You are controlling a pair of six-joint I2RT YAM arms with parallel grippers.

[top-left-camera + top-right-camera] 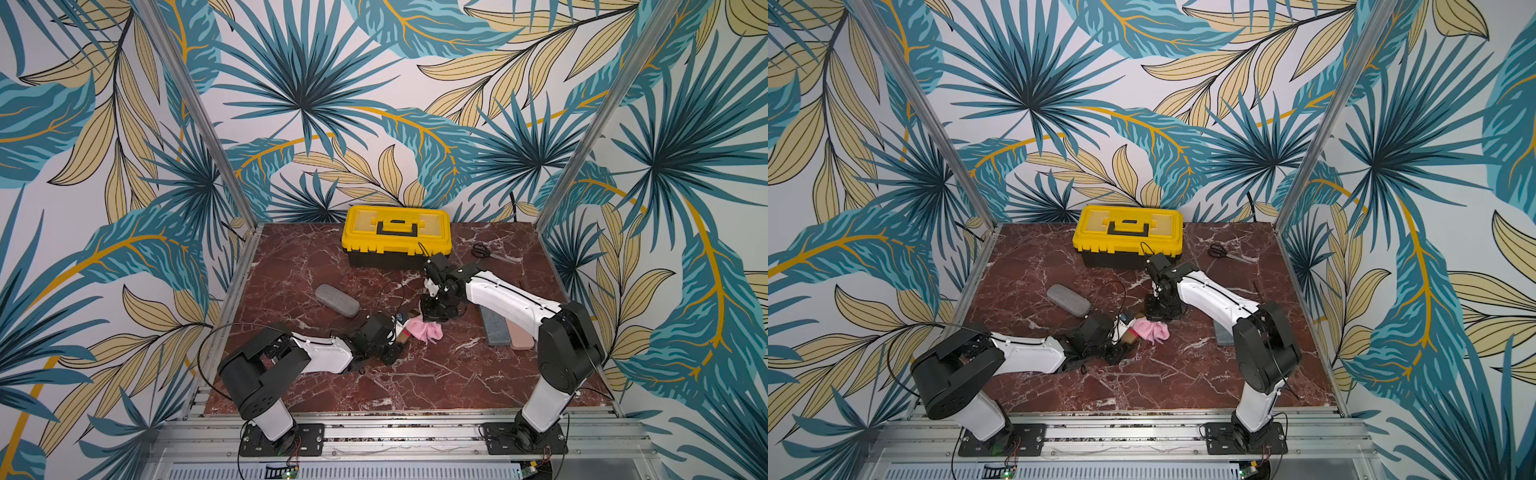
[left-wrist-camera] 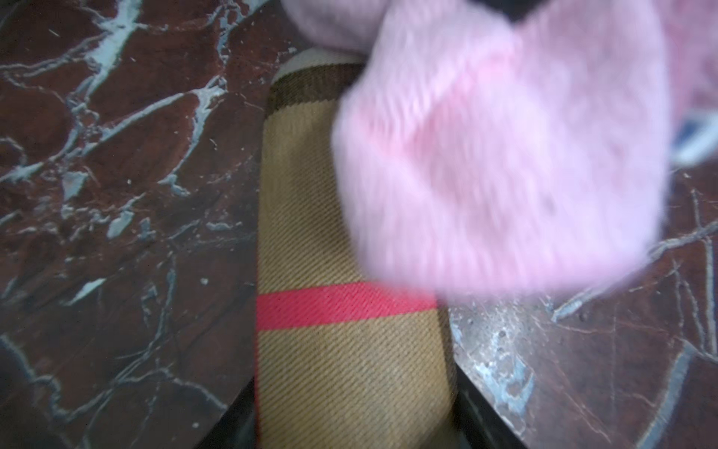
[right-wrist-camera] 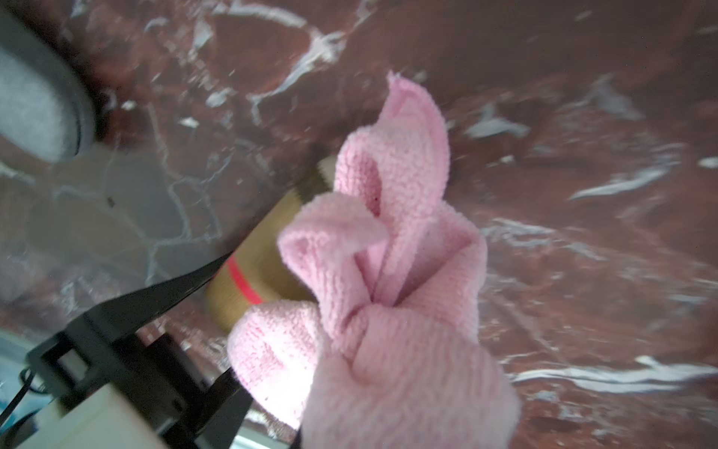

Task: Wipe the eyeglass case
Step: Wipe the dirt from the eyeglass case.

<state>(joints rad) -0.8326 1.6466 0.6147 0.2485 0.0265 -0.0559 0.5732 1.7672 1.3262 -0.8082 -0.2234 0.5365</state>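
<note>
The eyeglass case (image 2: 311,217) is tan woven fabric with a red stripe and a dark band near its far end. It lies low over the marble table (image 1: 316,257), and my left gripper (image 2: 353,408) is shut on its near end, one dark jaw on each side. In both top views only a sliver of the case (image 1: 401,330) (image 1: 1128,337) shows beyond the left gripper (image 1: 397,337). A fluffy pink cloth (image 1: 424,330) (image 3: 388,252) is bunched in my right gripper (image 1: 432,316), which is shut on it from above. The cloth (image 2: 505,155) hangs over the case's far half.
A second, grey oval case (image 1: 336,300) lies behind the left arm. A yellow toolbox (image 1: 397,235) stands at the back, with scissors (image 1: 482,250) to its right. A grey slab (image 1: 492,330) and a pink one (image 1: 521,341) lie under the right arm.
</note>
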